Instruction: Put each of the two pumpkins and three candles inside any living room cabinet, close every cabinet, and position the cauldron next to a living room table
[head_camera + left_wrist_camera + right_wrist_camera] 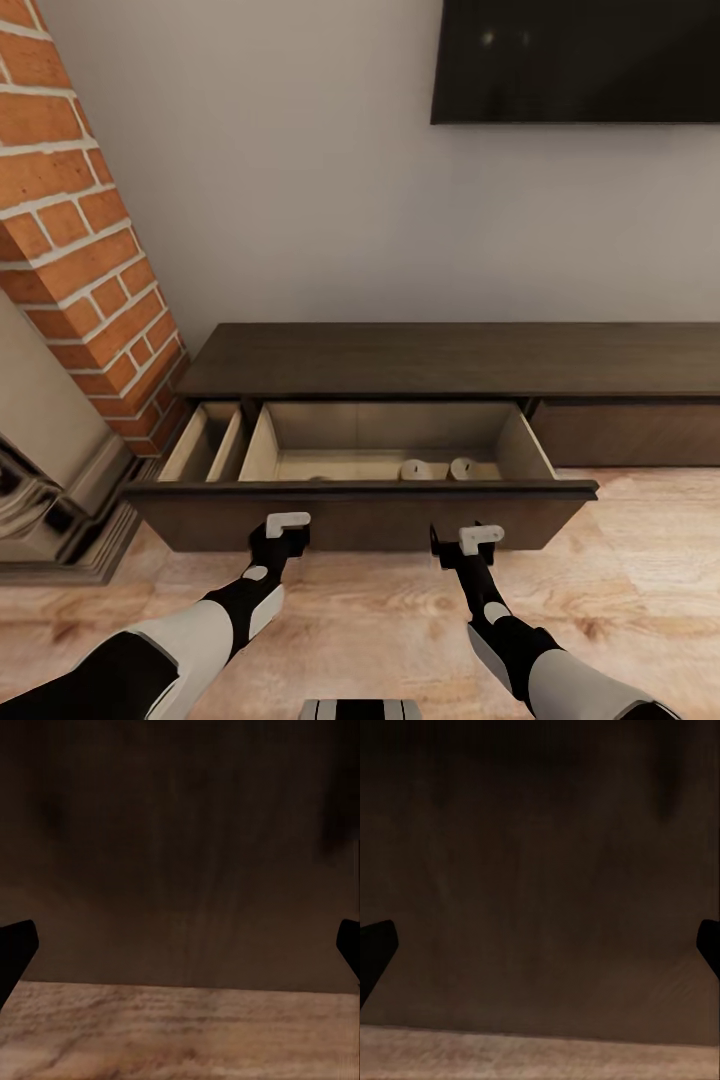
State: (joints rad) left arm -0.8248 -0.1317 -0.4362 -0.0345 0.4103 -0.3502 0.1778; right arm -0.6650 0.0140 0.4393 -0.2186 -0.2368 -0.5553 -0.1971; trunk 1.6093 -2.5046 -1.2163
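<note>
- The cabinet [400, 362], a long, low dark-brown unit, stands against the pale wall, with its left end near a brick column [85, 250] at 9 o'clock in the head view.
- Its wide drawer [360, 508] is pulled out toward the robot, showing a pale wood interior split into narrow compartments on the left and one large compartment on the right.
- Two candles [415, 469] lie in the large compartment, side by side toward 6 o'clock of its floor, just behind the drawer front; only their tops show above the front edge, and they look pale there.
- The left tool [283, 528] sits right at the dark drawer front, left of centre; in the left wrist view its two dark fingertips [16, 949] stand wide apart, released, with nothing between them but the dark panel [180, 855] and wood floor [180, 1035] below.
- The right tool [470, 540] sits at the same front, right of centre; its fingertips [376, 949] are likewise spread and empty, facing the dark panel [540, 870].
- Whether either tool touches the front cannot be told.
- A dark screen [575, 60] hangs on the wall at 1 o'clock above the cabinet.
</note>
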